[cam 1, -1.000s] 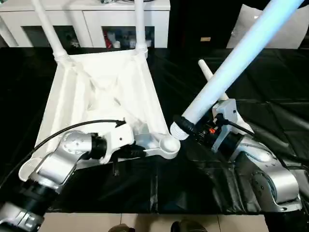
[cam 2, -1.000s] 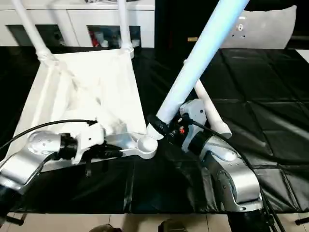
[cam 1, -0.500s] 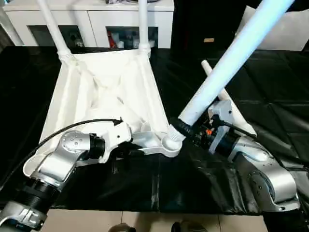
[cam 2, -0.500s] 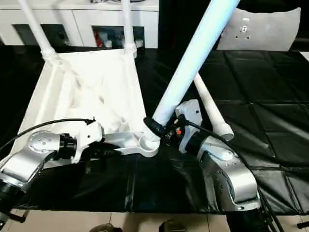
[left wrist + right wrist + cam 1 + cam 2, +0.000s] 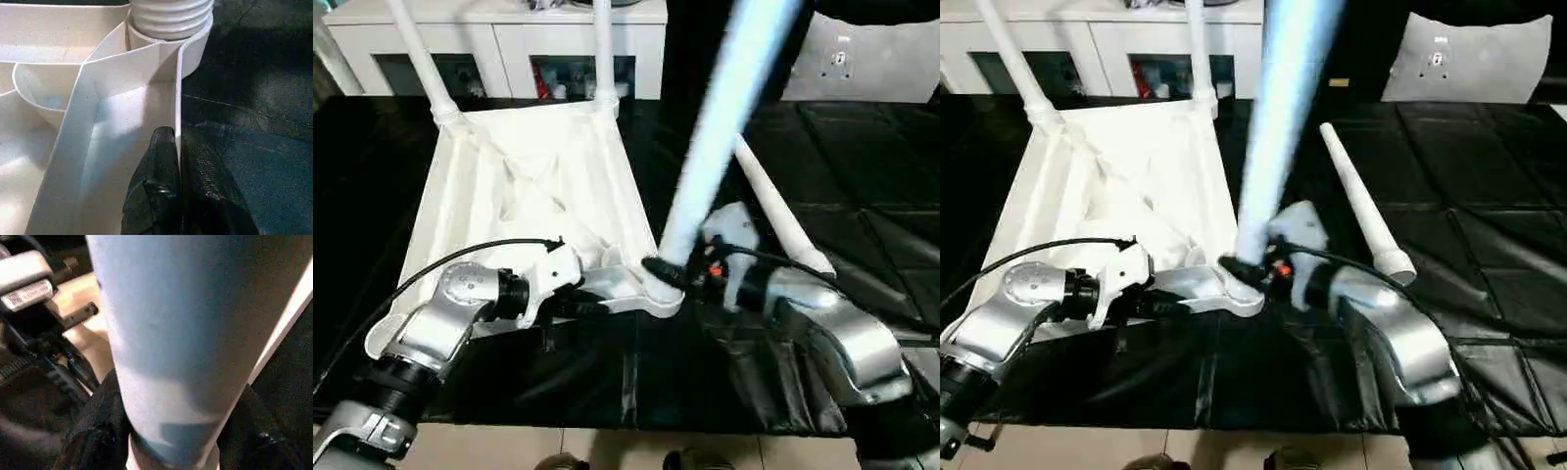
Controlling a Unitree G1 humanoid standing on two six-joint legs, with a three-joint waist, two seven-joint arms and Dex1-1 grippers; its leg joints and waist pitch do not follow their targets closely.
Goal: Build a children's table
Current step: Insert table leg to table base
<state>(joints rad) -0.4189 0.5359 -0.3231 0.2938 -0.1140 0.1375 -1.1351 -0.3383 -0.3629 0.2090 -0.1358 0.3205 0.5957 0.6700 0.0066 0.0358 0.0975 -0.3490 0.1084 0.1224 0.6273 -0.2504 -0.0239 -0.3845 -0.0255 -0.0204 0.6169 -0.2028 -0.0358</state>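
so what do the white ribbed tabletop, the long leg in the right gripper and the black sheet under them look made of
White ribbed tabletop: looks like moulded plastic, matte to satin, judging by its thin walls and cast ribs.
Long white tapered leg held by the right gripper: apparently the same plastic, smooth, with moulded threads on its end at the corner socket.
Black sheet: probably thin plastic film or coated fabric; it creases and glints.
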